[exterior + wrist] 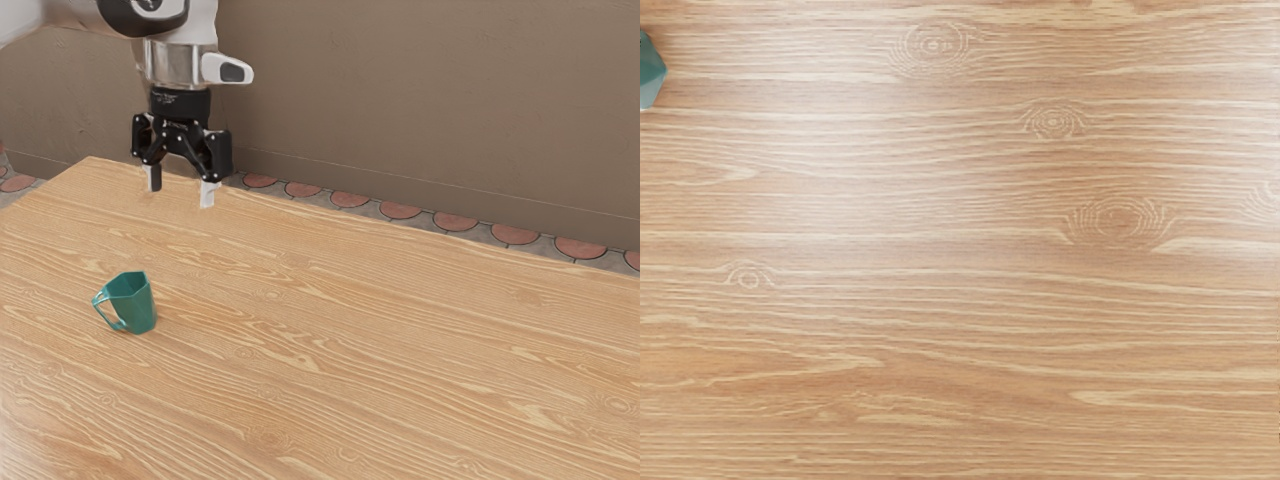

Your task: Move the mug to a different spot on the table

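Observation:
A teal mug (128, 301) stands upright on the wooden table (380, 330), toward the exterior view's left, its handle turned to the left. My black gripper (179, 186) hangs open well above the table, behind the mug and apart from it, with nothing between its light fingertips (207, 194). In the wrist view a sliver of the mug (648, 70) shows at the picture's edge over the bare table (970, 260).
Behind the table runs a brown wall (430, 90) with a strip of red round floor tiles (400, 210) at its foot. Bare tabletop lies under my hand.

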### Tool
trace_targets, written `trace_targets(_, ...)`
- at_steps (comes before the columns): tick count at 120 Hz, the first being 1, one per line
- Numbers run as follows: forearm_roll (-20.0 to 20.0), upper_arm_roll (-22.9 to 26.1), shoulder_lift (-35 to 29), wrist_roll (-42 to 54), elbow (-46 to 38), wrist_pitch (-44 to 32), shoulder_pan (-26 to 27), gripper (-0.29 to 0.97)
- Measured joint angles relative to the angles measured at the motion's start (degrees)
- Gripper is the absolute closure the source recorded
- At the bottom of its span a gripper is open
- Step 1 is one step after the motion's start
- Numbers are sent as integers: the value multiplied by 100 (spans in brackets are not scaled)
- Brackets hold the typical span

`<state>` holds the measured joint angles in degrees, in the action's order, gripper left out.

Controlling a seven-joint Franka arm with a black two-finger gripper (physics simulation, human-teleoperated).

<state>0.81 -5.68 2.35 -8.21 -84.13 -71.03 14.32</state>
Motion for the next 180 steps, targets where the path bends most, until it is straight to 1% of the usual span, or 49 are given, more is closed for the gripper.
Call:
trace_targets(9,17,-127,-53,-3,-116,-326,426,0)
trace_targets(23,52,100,-116,32,-117,-600,756,0)
trace_targets(29,70,164,-237,79,-171,-692,941,0)
trace_targets(37,-102,332,-432,153,-193,-656,1093,0)
trace_targets(41,-114,363,-497,313,-195,-627,1207,0)
trace_targets(46,20,374,-544,692,-201,-594,1320,0)
trace_targets(51,128,378,-593,1185,-223,-572,1326,0)
trace_targets(59,241,368,-711,2181,-370,-650,1125,0)
trace_targets(67,265,304,-825,3312,-483,-852,893,0)
trace_targets(73,277,208,-977,4107,-692,-994,834,0)
trace_targets(86,288,-159,-1591,5799,-1556,-1342,826,0)
trace_targets(94,290,-280,-1998,6744,-1985,-1497,722,0)
trace_targets(101,286,-448,-2392,7487,-2518,-1669,522,0)
trace_targets(111,196,-713,-2785,8428,-3317,-2046,6,0)
trace_targets(121,95,-797,-3151,9241,-3765,-2287,-382,0)
trace_targets(127,46,-946,-3336,9635,-4064,-2453,-591,0)
trace_targets(135,-39,-1201,-3429,10087,-4291,-2681,-753,0)
trace_targets(141,-90,-1264,-3497,10392,-4391,-2818,-833,0)
trace_targets(147,-114,-1300,-3639,10637,-4699,-3042,-961,0)
trace_targets(153,-126,-1452,-3711,10832,-4937,-3274,-1130,0)
trace_targets(161,-136,-1578,-3599,10979,-5071,-3534,-1326,0)
trace_targets(170,-148,-1588,-3550,11017,-5107,-3718,-1576,0)
trace_targets(180,-157,-1574,-3523,10882,-4957,-3612,-1932,0)
